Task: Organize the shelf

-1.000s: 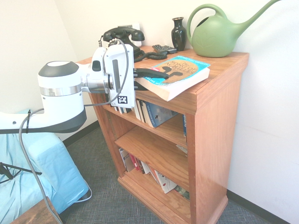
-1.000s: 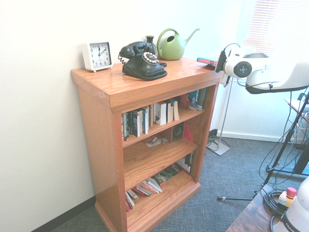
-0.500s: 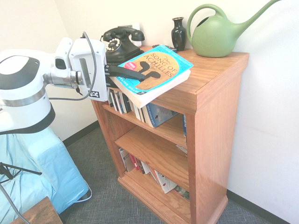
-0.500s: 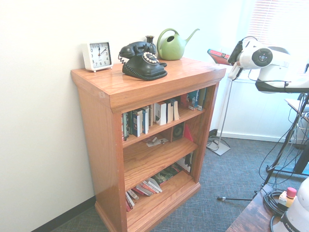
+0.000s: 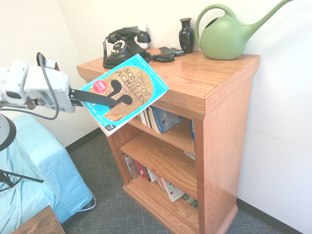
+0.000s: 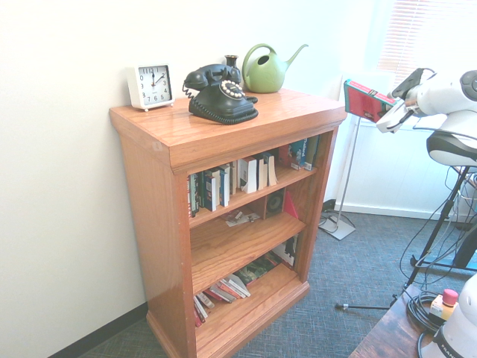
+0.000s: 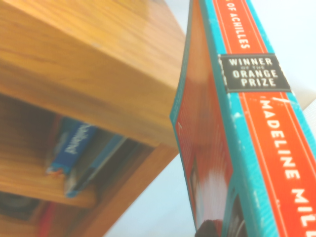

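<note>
Gripper (image 5: 122, 92) is closed down on the paperback (image 5: 127, 91), dark fingers across its blue cover with the gold disc; we read "Song of Achilles". We see the book tilted in the air, out past the front edge of the bookcase (image 5: 222, 122) and apart from it in the second exterior view, red back cover showing. Wrist view gives us the teal-and-orange spine, "Winner of the Orange Prize".

Bookcase, three tiers, stands upright behind the book. On its upper tier we have a row of books (image 6: 250, 175), mostly upright, some leaning. On the middle tier, a dark square item (image 6: 274, 202) and a red item (image 6: 290, 206) sit toward the watering-can end, small loose stuff (image 6: 242, 217) beside them. Bottom tier: slanted books (image 6: 223, 289) near the clock end.

Up top, we tag the black rotary phone (image 6: 223, 97) toward the clock end, and the remote (image 5: 171, 51) between phone and can. Farther back come the dark vase (image 5: 186, 36) and, beside it, the green watering can (image 5: 224, 39) near the back corner; we put the white square clock (image 6: 151, 86) near the opposite back corner, well apart from the can
</note>
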Robot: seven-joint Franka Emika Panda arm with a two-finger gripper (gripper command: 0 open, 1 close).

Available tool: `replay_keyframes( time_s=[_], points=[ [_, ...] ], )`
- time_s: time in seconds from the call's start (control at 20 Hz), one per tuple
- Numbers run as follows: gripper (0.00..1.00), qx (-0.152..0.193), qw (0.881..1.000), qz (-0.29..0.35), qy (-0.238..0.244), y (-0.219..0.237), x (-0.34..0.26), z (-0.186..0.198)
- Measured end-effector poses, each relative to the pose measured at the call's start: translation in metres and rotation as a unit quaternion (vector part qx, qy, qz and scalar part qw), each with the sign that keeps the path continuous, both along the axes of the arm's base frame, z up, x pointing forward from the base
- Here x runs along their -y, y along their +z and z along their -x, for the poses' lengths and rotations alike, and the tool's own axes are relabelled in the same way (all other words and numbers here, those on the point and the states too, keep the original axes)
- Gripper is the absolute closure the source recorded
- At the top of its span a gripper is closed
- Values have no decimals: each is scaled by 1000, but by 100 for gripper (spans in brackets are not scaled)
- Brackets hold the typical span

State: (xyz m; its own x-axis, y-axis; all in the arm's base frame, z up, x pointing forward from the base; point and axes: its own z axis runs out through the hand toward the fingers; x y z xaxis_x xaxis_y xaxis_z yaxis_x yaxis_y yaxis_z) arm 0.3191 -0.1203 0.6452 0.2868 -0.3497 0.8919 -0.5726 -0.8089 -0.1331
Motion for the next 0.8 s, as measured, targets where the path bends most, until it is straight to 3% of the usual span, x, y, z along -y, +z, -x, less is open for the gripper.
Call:
replay_keyframes(
  time_s=[0.3, 0.8],
  points=[
    [100, -35, 996, -79, 37, -81, -22, 6],
    [100, -75, 989, -110, 68, -156, -50, -59]
  ],
)
